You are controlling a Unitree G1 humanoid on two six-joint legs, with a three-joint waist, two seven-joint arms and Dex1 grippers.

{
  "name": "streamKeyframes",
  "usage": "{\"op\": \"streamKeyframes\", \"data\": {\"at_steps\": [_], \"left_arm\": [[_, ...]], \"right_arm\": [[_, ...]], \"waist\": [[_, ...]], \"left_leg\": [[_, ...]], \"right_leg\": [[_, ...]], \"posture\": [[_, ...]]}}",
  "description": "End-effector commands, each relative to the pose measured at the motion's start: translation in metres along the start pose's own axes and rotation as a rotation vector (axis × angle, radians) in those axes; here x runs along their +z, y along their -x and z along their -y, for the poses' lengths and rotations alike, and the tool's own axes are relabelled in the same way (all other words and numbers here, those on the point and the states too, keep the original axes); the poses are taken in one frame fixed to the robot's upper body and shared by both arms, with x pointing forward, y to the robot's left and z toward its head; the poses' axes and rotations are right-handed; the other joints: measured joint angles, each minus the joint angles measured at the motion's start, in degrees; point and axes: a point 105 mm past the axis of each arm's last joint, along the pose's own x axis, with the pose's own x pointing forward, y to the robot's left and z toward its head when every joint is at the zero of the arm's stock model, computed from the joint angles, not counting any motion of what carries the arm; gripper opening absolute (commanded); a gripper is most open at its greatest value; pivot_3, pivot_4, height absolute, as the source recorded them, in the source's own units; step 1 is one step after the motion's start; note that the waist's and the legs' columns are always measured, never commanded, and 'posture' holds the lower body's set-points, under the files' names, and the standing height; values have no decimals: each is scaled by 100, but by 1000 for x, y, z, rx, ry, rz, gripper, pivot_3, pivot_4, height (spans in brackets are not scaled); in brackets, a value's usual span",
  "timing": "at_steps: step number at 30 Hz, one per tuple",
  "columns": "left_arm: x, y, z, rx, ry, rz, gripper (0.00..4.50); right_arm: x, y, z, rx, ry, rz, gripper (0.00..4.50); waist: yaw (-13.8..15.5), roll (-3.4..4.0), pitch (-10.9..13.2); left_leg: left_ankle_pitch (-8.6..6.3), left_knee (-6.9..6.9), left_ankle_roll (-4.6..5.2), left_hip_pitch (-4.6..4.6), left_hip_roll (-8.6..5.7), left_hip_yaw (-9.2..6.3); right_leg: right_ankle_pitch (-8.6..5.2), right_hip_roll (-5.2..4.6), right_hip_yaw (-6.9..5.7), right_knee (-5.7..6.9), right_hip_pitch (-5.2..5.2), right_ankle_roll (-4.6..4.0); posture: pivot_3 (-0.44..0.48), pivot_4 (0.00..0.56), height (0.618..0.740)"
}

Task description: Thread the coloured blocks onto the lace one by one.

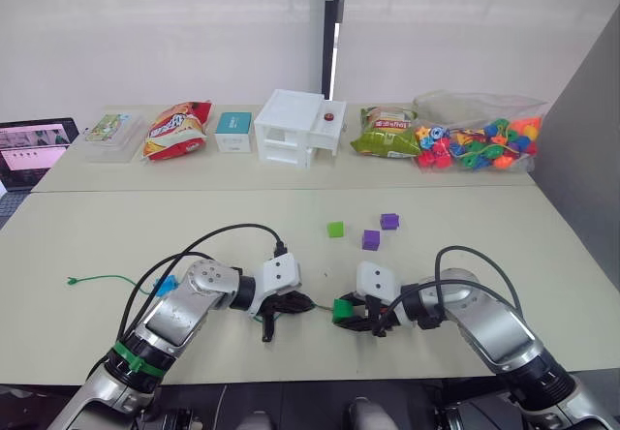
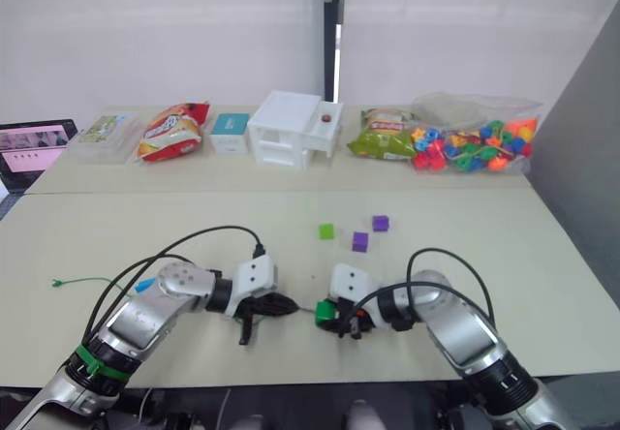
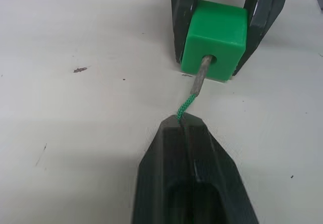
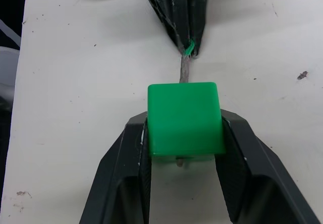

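Note:
A dark green block point(image 3: 214, 40) is clamped between the fingers of my right gripper point(image 4: 184, 135), low over the table near its front edge. My left gripper point(image 3: 184, 123) is shut on the lace point(image 3: 185, 104) just behind its stiff brownish tip point(image 3: 199, 77). The tip is pushed into the block's hole and pokes out slightly on the far side. The rest of the green lace point(image 1: 97, 279) trails left across the table. A blue block point(image 1: 167, 285) lies by my left arm. A light green block point(image 1: 335, 229) and two purple blocks point(image 1: 370, 239) point(image 1: 389, 221) sit further back at mid-table.
Along the back of the table stand a clear bag of mixed beads point(image 1: 480, 139), a green snack bag point(image 1: 386, 132), a white drawer box point(image 1: 295, 128), a teal box point(image 1: 233, 130), a red snack bag point(image 1: 176, 130) and a clear container point(image 1: 111, 135). A laptop point(image 1: 34, 149) sits at far left.

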Motion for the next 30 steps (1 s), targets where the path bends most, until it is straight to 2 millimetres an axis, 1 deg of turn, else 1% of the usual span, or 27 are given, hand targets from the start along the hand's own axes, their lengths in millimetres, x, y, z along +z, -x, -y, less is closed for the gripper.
{"op": "streamKeyframes", "data": {"at_steps": [1, 4, 7, 11, 15, 18, 21, 25, 28, 30], "left_arm": [[7, -7, 8, -38, -24, 33, 54], [17, -13, 14, -67, -44, 62, 54], [23, -20, 14, -68, -54, 71, 54], [26, -25, 11, -64, -66, 65, 54], [21, -20, 7, -40, -38, 22, 54], [25, -8, 7, -48, -3, 42, 885], [28, 5, 5, -39, -3, 48, 1889], [12, 14, 3, -22, -12, -9, 3181], [-5, 15, 2, -12, -9, -49, 3181], [-9, 11, 2, -14, -6, -54, 3181]], "right_arm": [[9, 3, -1, -4, 30, 22, 1193], [9, 3, -1, -5, 28, 19, 1193], [9, 3, -1, -5, 28, 18, 1193], [10, 2, -1, -5, 30, 20, 1193], [10, 2, -1, -10, 30, 22, 1193], [10, 2, -1, -12, 29, 22, 1193], [9, 2, -1, -13, 28, 21, 1193], [9, 2, -2, -12, 28, 21, 1193], [9, 2, -1, -11, 28, 22, 1193], [10, 3, -1, -11, 30, 22, 1193]], "waist": [[3, 0, 0], [3, 0, 0], [3, 0, 0], [4, 0, 0], [2, 0, 0], [-5, 0, 0], [-12, 0, 0], [-6, 0, 0], [-6, 0, 0], [-1, 0, 0]], "left_leg": [[0, 0, 0, 0, 0, 0], [0, 0, 0, -1, 0, 0], [0, 0, 0, -2, -1, 0], [0, 1, 0, -1, -1, 0], [0, 1, 0, 0, -1, 0], [0, 1, 0, -1, 0, 0], [0, 0, 0, -1, 1, 0], [0, 0, 0, -1, 0, 0], [0, -1, 0, -1, 0, 0], [0, -1, 0, -1, 1, -1]], "right_leg": [[0, 0, 0, 0, 0, 0], [0, 0, 0, -1, 0, 0], [0, 0, 0, 0, 0, 0], [0, 0, 0, -1, 0, 0], [0, 0, 0, 0, 1, 0], [0, 1, 0, 1, -1, 0], [0, 2, 0, 2, -4, 0], [0, 1, 0, 0, -3, 0], [0, 1, 0, 1, -4, 0], [0, 1, -1, 0, -3, 0]], "posture": [[0, 150, 740], [0, 150, 740], [0, 150, 740], [0, 150, 740], [0, 150, 740], [0, 150, 740], [0, 150, 740], [0, 150, 740], [0, 150, 740], [0, 150, 740]]}}
